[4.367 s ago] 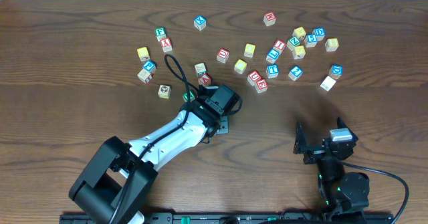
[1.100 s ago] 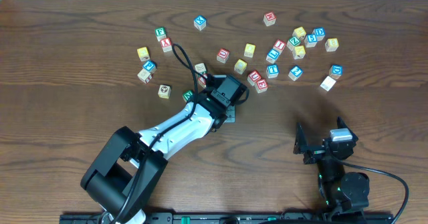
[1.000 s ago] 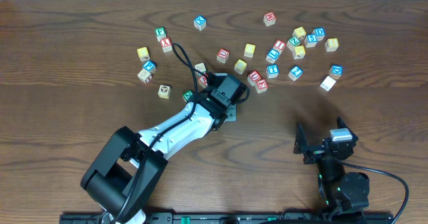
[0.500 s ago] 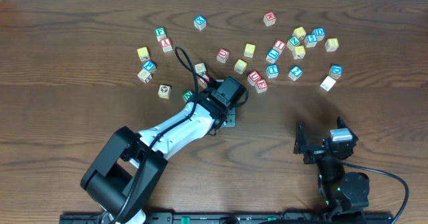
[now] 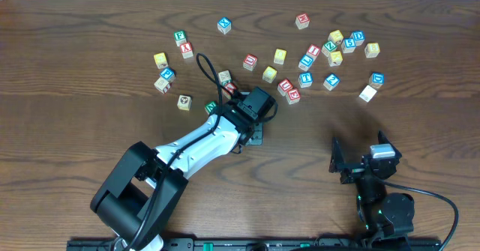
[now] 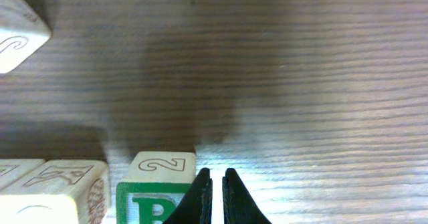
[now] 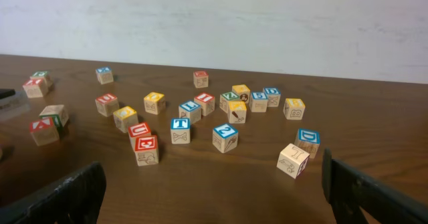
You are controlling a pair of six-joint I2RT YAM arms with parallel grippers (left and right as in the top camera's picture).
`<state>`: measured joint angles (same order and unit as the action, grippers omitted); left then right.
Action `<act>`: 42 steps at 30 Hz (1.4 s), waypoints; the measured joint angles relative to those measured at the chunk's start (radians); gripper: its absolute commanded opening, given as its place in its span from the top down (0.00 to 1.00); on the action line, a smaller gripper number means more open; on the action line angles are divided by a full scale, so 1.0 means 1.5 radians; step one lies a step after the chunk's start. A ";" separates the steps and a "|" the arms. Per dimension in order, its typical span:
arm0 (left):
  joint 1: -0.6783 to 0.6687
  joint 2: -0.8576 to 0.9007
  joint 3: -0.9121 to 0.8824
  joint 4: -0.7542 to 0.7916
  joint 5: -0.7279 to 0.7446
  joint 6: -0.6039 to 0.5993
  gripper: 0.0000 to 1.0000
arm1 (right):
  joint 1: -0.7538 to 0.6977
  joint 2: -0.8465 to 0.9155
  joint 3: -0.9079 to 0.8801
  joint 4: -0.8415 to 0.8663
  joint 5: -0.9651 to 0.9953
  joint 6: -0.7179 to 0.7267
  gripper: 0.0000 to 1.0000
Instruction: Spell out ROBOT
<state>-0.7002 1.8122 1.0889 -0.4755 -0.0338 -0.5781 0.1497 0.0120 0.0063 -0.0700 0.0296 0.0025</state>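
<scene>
In the left wrist view a green-lettered cube [image 6: 155, 204] with a "2" on its side sits on the table, touching the left side of my left gripper [image 6: 214, 187]. That gripper is shut and holds nothing. From overhead the left gripper [image 5: 253, 115] hangs over the table, and a green cube [image 5: 212, 107] peeks out at its left. Two yellow-faced cubes [image 5: 270, 74] [image 5: 280, 55] and a blue-lettered cube [image 5: 305, 78] lie further back. My right gripper [image 5: 358, 158] is wide open and empty at the front right, also in its wrist view [image 7: 214, 207].
Several more cubes are scattered across the back of the table, with red-lettered ones [image 5: 289, 91] right of the left gripper and a cluster at back right [image 5: 337, 45]. Pale cubes [image 6: 20, 33] [image 6: 53, 190] lie left of the green cube.
My left arm has moved slightly right from its place 4.4 s ago. The right arm and the cubes have not moved.
</scene>
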 measured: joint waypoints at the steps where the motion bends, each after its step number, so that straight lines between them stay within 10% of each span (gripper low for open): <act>1: 0.000 0.000 0.000 -0.003 -0.005 0.000 0.93 | 0.000 0.000 0.000 0.000 0.000 0.000 0.01; 42: 0.000 0.000 0.000 -0.025 -0.032 -0.047 0.93 | 0.000 0.000 0.000 0.000 0.000 0.000 0.01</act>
<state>-0.7002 1.8122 1.0889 -0.5129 -0.0818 -0.6483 0.1497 0.0120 0.0063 -0.0700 0.0296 0.0025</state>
